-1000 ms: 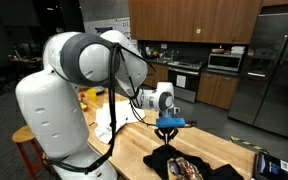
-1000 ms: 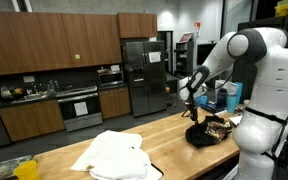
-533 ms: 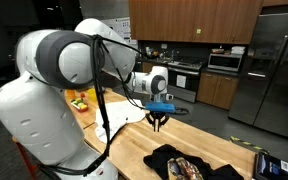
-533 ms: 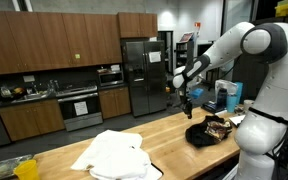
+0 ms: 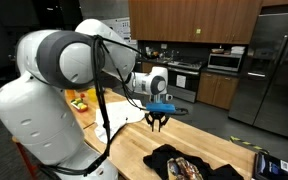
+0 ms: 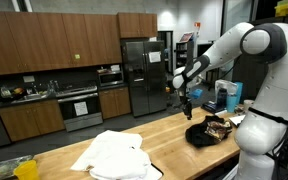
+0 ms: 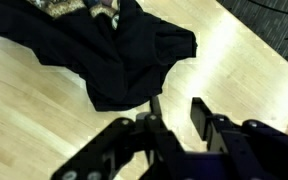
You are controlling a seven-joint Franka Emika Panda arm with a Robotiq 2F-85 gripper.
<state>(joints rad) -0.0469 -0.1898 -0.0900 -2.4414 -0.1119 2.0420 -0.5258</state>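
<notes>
Risk: a descent from here would likely land your fingertips on the bare wooden counter (image 7: 34, 100), since the black garment (image 7: 124, 60) lies heaped just beyond the gripper (image 7: 176, 108), not under it; a loose fold could also snag one finger. The jaws stand partly apart and empty, touching nothing, above the counter.

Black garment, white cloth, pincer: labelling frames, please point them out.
black garment (image 7: 124, 60), wrist view, middle of fabric.
white cloth (image 6: 112, 155), an exterior view, middle of heap.
pincer (image 7: 176, 115), wrist view, midway between fingertips.
</notes>
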